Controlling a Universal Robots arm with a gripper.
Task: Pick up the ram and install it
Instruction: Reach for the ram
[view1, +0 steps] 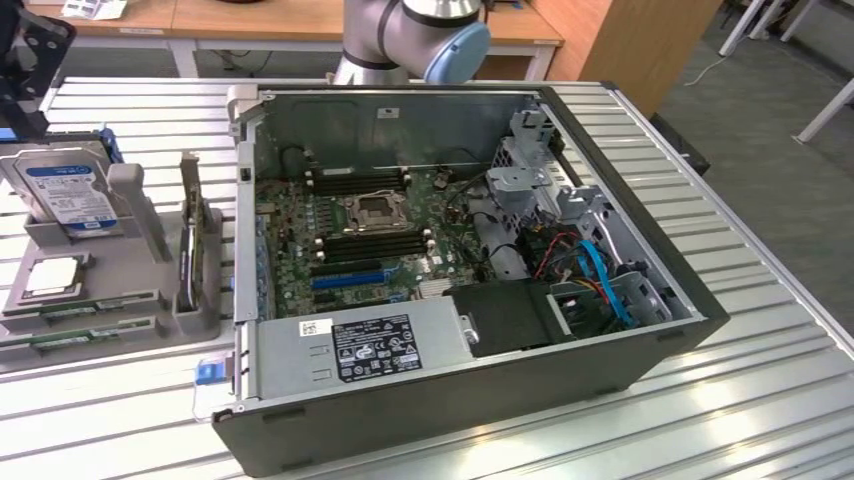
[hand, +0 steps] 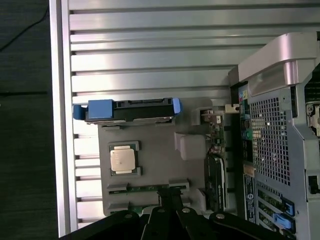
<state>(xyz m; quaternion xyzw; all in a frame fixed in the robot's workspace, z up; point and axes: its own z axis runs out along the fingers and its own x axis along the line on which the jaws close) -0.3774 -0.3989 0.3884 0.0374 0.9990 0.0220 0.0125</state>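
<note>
The ram, light, stiff and fragile, best pinched by its long edges, lies in the grey tray beside the computer case, near the hand, closed and empty.

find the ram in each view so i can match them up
Exterior view: the ram lies at the exterior view's left, just on the near side of the processor chip.
Wrist view: the ram lies between the processor chip and the shut end effector.
Shared landmark: the square silver processor chip.
</note>
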